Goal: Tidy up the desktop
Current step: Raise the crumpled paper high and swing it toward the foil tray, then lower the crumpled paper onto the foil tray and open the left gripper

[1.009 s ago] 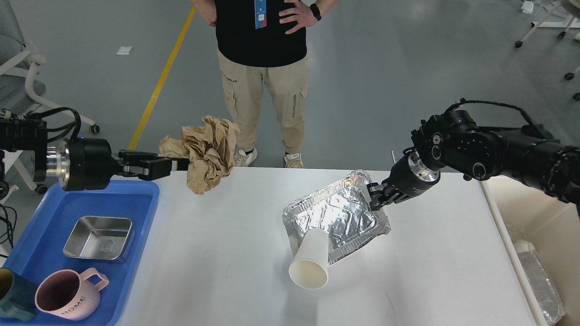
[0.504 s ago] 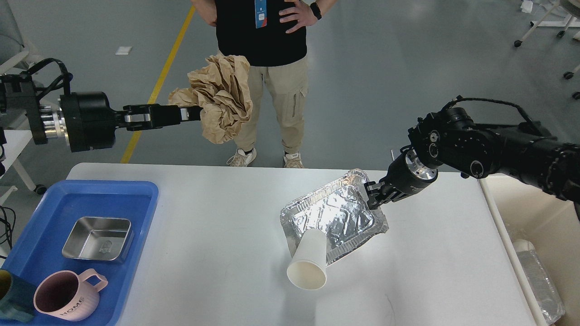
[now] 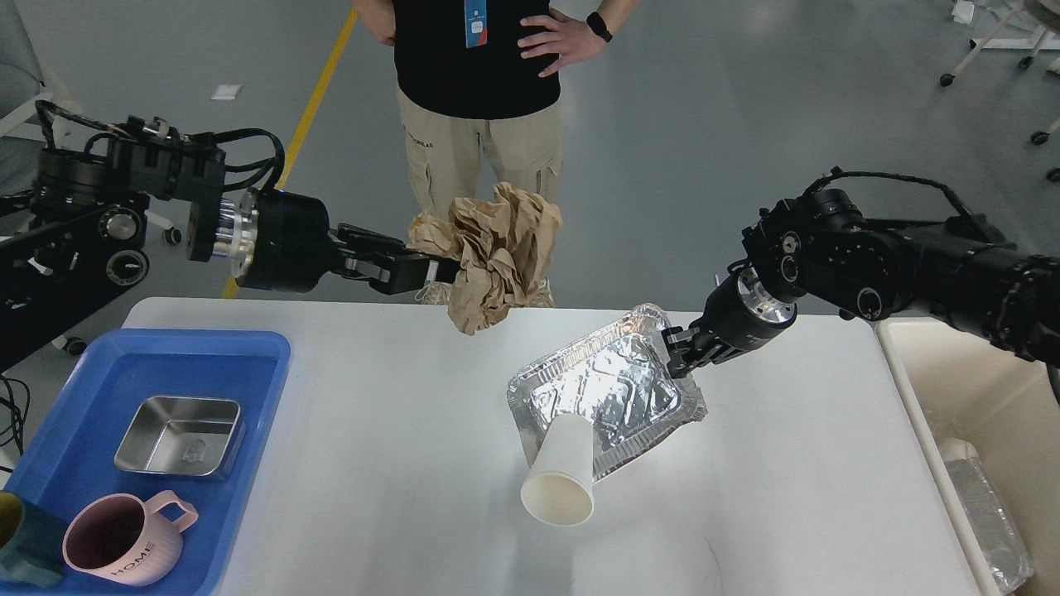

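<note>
Since the frame half a second earlier, our left arm has swung the crumpled brown paper [image 3: 497, 252] rightward, from beyond the far-left part of the table to a position above the far edge near its middle, while the foil tray [image 3: 604, 393] and paper cup [image 3: 560, 480] have shifted only slightly; the desktop [image 3: 397, 463], a large white surface with rounded corners, fills the centre of the head view, between the blue tray [image 3: 58, 439] at its left and the beige bin [image 3: 977, 397] at its right. Our left gripper [image 3: 431, 269] has its fingers closed upon one edge of the brown paper, which hangs clear of the desktop, in front of the legs of a person [image 3: 489, 99] standing beyond the table; our right gripper [image 3: 675, 356] meets the far right corner of the foil tray, its fingers seemingly clamped on the rim, though the dark parts are seen small and we cannot tell this with certainty. The white paper cup lies on its side, mouth toward us, its base resting on the near edge of the foil tray. In the blue tray sit a small rectangular steel dish [image 3: 178, 434], a pink mug [image 3: 124, 542] lettered HOME, and, at the view's lower left corner, part of a dark teal cup [image 3: 21, 546]; within the beige bin we discern a clear plastic bottle [image 3: 990, 513], partly cut off by the edge.
</note>
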`<state>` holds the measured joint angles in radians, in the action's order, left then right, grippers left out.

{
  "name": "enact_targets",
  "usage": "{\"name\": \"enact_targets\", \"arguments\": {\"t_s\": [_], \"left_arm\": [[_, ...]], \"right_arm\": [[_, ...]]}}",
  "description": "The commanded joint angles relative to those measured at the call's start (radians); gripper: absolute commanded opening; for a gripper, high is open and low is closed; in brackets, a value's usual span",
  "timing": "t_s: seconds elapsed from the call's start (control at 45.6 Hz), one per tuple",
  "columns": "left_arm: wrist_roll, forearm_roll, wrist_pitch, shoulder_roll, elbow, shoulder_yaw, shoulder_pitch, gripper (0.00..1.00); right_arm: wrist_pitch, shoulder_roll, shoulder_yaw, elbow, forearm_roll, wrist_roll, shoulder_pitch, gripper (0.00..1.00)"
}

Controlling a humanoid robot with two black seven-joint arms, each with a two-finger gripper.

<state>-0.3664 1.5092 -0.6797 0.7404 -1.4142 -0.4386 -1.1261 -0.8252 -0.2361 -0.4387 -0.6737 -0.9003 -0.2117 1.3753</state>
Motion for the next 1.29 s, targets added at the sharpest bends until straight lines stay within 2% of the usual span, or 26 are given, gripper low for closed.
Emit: {"name": "enact_targets", "arguments": {"t_s": [0.0,0.329,0.614,0.877,1.272], "left_arm": [[0.0,0.077,-0.006,-0.074,0.04,0.07,-0.061,0.02],[0.001,0.256,-0.004,-0.303,0.192,0.156,-0.08,0.02],[0.001,0.272,-0.004,-0.48,0.29,0.176,-0.112,0.02],[0.001,0.299,0.003,-0.519,0.336,0.25,-0.118,0.02],[0.003,0.319,0.005,-0.572,0.385,0.251,-0.11,0.04]], "right_arm": [[0.0,0.0,0.0,0.0,0.0,0.0,0.001,0.0],[0.001,0.008,0.0,0.002,0.0,0.0,0.001,0.0],[0.001,0.003,0.0,-0.001,0.0,0.0,0.002,0.0],[0.001,0.001,0.001,-0.001,0.0,0.0,0.004,0.0],[0.003,0.003,0.001,-0.001,0.0,0.0,0.005,0.0]]}}
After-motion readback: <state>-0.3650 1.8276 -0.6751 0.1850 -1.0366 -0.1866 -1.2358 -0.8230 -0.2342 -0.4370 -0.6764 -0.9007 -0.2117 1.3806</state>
